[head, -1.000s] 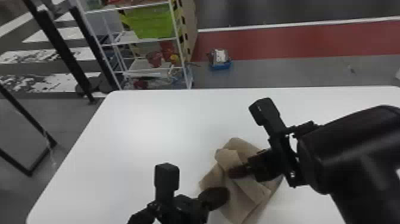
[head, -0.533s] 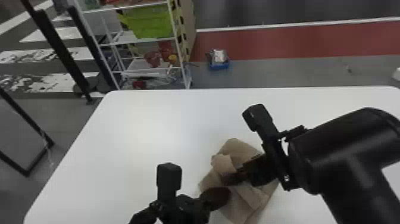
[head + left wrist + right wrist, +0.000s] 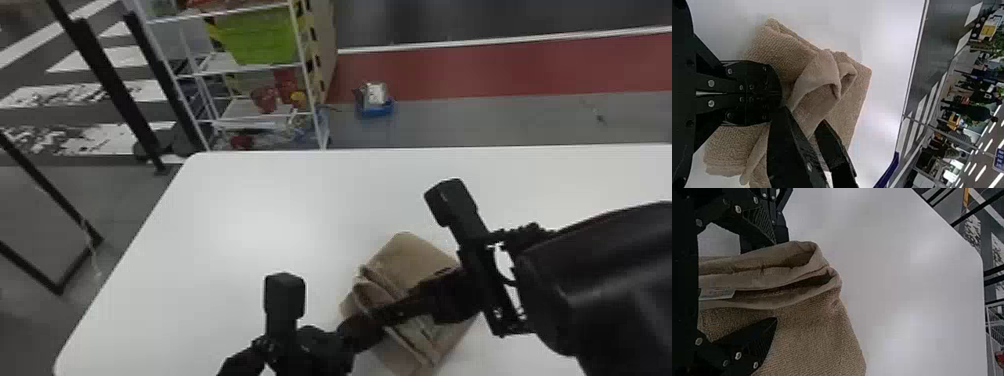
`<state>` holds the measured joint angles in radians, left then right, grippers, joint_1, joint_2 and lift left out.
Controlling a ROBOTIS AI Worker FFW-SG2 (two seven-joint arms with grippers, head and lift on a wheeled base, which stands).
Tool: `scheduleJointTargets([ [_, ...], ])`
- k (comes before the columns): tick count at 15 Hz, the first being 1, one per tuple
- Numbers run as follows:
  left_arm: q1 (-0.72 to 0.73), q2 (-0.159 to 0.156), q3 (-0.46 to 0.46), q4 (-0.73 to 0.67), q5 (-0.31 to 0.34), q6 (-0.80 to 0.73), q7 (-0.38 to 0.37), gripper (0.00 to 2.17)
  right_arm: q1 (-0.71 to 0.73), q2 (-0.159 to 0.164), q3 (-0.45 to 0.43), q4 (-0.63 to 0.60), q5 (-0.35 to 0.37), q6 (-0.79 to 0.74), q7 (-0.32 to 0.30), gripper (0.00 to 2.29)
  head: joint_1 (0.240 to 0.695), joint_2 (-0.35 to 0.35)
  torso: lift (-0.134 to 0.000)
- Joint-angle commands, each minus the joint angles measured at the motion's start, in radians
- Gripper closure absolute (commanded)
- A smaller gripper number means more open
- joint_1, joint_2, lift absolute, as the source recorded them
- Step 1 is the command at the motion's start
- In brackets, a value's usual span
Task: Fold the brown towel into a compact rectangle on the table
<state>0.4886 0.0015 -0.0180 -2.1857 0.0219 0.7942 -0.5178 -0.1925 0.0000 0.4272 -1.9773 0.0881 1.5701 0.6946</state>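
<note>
Towel [image 3: 407, 257], brown and partly folded, is lying on the white tabletop [image 3: 225, 225], set at a slant, with loose ridged layers running across its middle. One of its corners is pointing toward the tabletop's far edge, and a wide stretch of white surface is lying between the two. An even wider stretch is opening on the left, out to the slanting side edge and the rounded far corner, so room for moving is lying mostly on those two sides. On the right, the black right arm [image 3: 590, 280] is reaching low over the tabletop and taking up the space beside the towel.

The left gripper [image 3: 360, 331] is sitting over the towel's near left part, close to the right one. In its wrist view, the left gripper [image 3: 781, 94] is keeping its jaws together above the cloth; whether a layer is pinched at the tips is not showing clearly.

The right gripper [image 3: 387, 316] is coming in across the layers. In its wrist view, the right gripper [image 3: 776, 281] is holding its jaws wide apart, with rolled folds and a pale label [image 3: 717, 293] lying between them, and it is not clamping the cloth.

Beyond the far edge, a white shelf rack [image 3: 310, 95] is standing, and a blue container [image 3: 375, 110] is resting on the floor.
</note>
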Motion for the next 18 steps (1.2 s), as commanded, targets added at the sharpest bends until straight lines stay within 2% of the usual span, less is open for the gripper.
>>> scheduleJointTargets([
  [1,0.002,-0.004,0.013,-0.005,0.007,0.000,-0.001,1.83,0.051,0.001,-0.051,-0.097,-0.024,0.002,0.006,0.05,0.695,0.219,-0.124],
  [4,0.002,-0.004,0.013,-0.014,0.009,0.000,-0.002,1.83,0.120,0.001,-0.113,-0.206,-0.039,0.002,0.037,0.05,0.695,0.223,-0.124],
  [8,0.028,-0.004,0.055,-0.060,0.030,0.003,-0.010,1.83,0.206,0.001,-0.151,-0.285,-0.045,0.002,0.043,0.05,0.695,0.212,-0.124],
  [10,0.039,-0.004,0.069,-0.074,0.033,0.006,-0.014,1.83,0.260,0.001,-0.191,-0.319,-0.048,0.002,0.071,0.11,0.695,0.223,-0.124],
  [15,0.070,-0.004,0.135,-0.131,0.056,0.015,-0.028,1.83,0.340,0.001,-0.274,-0.321,-0.093,0.002,0.098,0.17,0.695,0.233,-0.124],
  [18,0.088,-0.004,0.188,-0.155,0.086,0.012,-0.033,1.83,0.381,0.001,-0.278,-0.319,-0.094,-0.028,0.111,0.19,0.695,0.254,-0.124],
])
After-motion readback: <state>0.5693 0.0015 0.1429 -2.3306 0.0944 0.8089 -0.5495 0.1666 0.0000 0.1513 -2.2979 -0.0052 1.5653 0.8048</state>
